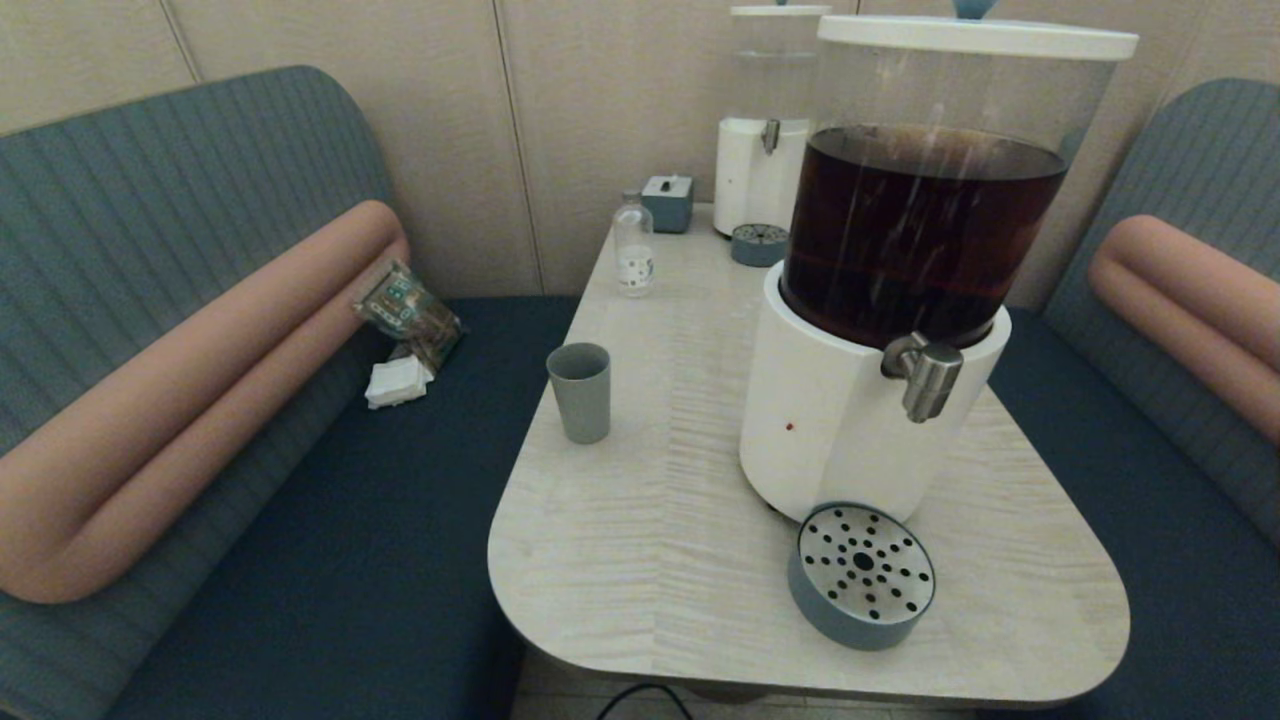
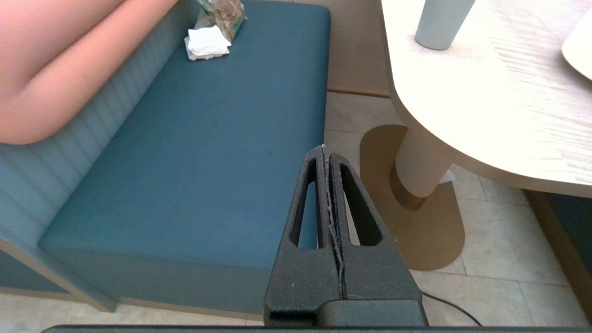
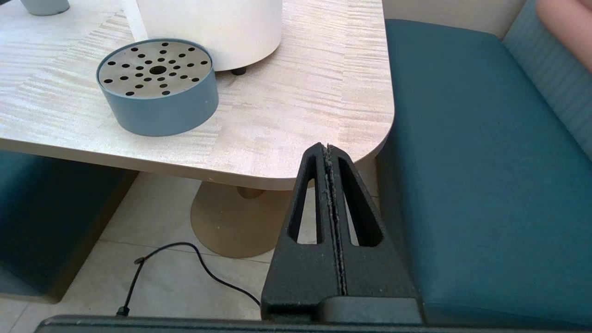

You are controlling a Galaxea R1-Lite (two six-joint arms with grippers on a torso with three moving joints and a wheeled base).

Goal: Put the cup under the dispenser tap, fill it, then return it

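The grey-blue cup stands upright and empty on the table's left side; its base also shows in the left wrist view as the cup. The steel dispenser tap juts from the white-based dispenser holding dark brown liquid. Below and in front of it sits a round blue drip tray with a perforated steel top, seen too as the drip tray. Neither gripper appears in the head view. My left gripper hangs shut and empty below the table's left edge. My right gripper is shut and empty below the table's near right corner.
A small clear bottle, a grey-blue box and a second clear-tank dispenser with its own tray stand at the back. Blue benches flank the table; a packet and napkins lie on the left one. A cable runs across the floor.
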